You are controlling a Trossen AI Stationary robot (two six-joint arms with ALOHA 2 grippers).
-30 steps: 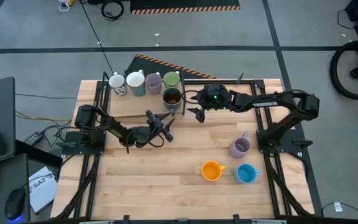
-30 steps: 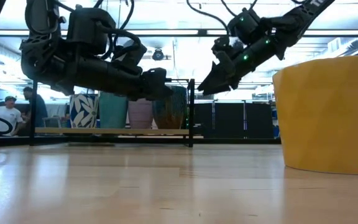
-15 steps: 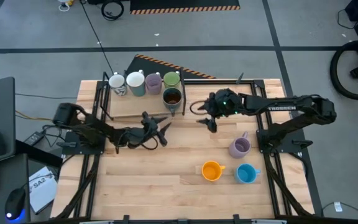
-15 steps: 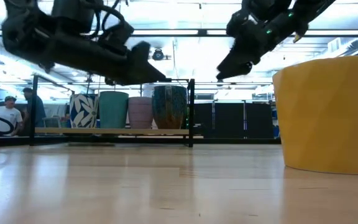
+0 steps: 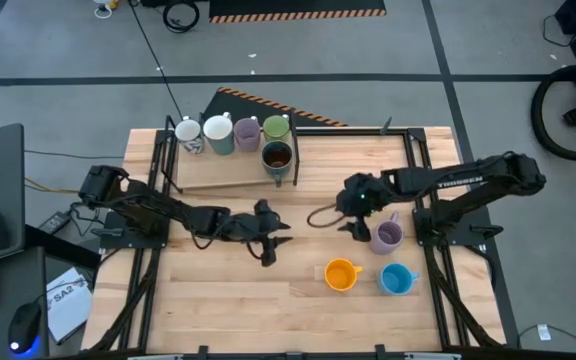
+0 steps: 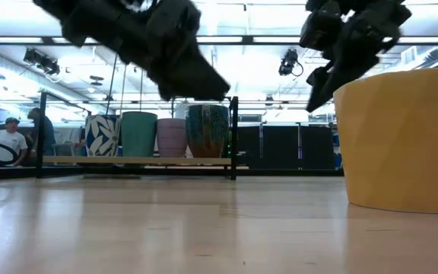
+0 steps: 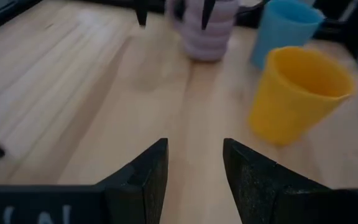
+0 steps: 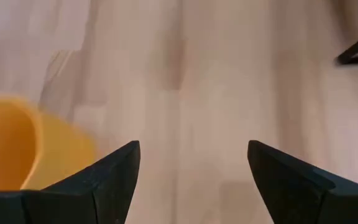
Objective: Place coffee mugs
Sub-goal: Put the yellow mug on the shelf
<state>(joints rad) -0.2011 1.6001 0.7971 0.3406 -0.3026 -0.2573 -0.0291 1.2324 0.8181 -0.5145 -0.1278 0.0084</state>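
- High view: the left gripper point(image 5: 271, 245) is over the middle of the wooden desk point(image 5: 218, 290); its fingers stand apart with a narrow gap and hold nothing.
- The orange mug point(image 5: 340, 274) stands on the desk near this gripper, toward the right arm's side. In the left wrist view it is ahead of the fingers point(image 7: 143, 177), with the blue mug point(image 7: 283, 28) just behind it.
- The right gripper point(image 5: 353, 226) is open wide and empty. It hangs just beside the lilac mug point(image 5: 386, 236), which stands upright on the desk.
- The blue mug stands just beside the orange one, near the right gripper and beyond the lilac mug from it.
- Well apart from both grippers, at the far edge of the desk, a low wooden shelf point(image 5: 218, 170) carries five mugs: a patterned white mug point(image 5: 189, 137), a teal mug point(image 5: 218, 133), a second lilac mug point(image 5: 247, 132), a green mug point(image 5: 276, 127) and, in front of them, a dark brown mug point(image 5: 277, 158).
- In the low view a person point(image 6: 2, 141) sits in the room behind the desk.
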